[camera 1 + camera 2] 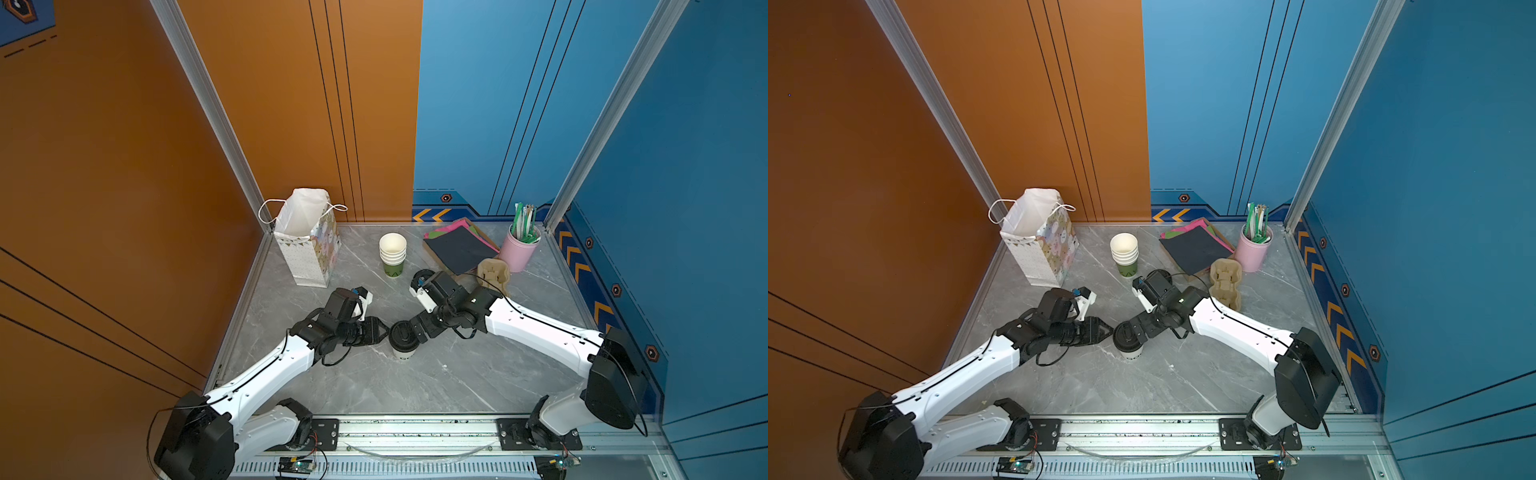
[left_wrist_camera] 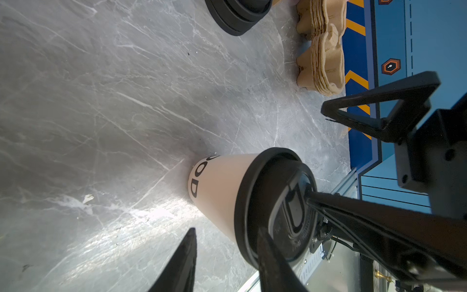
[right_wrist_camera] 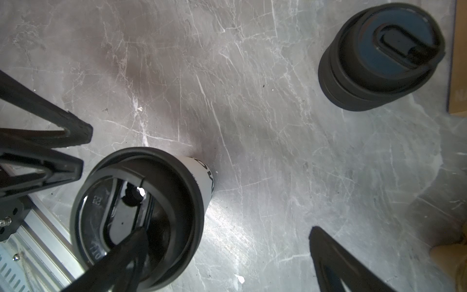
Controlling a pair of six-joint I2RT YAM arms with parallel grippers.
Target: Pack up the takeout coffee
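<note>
Space is mostly up front. The grey marble table point(image 1: 436, 386) lies bare from the takeout coffee point(image 1: 402, 340) down to the aluminium rail point(image 1: 415, 426) on the near edge, and there's more bare stone off to both sides. An orange wall point(image 1: 124, 208) shuts in the left and a blue wall point(image 1: 685, 208) the right, and the clutter sits along the back.

The coffee, a white cup with a black sip lid, stands upright about mid-table between the two arms. The left gripper point(image 1: 382, 330) is moving just beside the lid's rim, jaws only a little apart with nothing between them. The right gripper point(image 3: 227, 231) is spread wide. In the right wrist view one finger crosses over the lid top (can't tell if it's actually pressing) and the other hangs over bare table well clear of the cup, so it isn't gripping anything.

Containers next. The patterned gift bag point(image 1: 309, 249) stands upright in the back left corner, mouth open, white inside showing. A stack of paper cups point(image 1: 392, 257), green one lowest, stands to its right across a strip of bare table. A pile of black lids point(image 3: 379, 58) sits just beyond the right wrist. The pink tumbler point(image 1: 517, 251) near the back right corner holds green and white straws point(image 1: 524, 222) sticking up. Next to it are a pile of coloured napkins point(image 1: 457, 247), dark one on top, and a stack of pulp cup carriers point(image 1: 493, 272).
</note>
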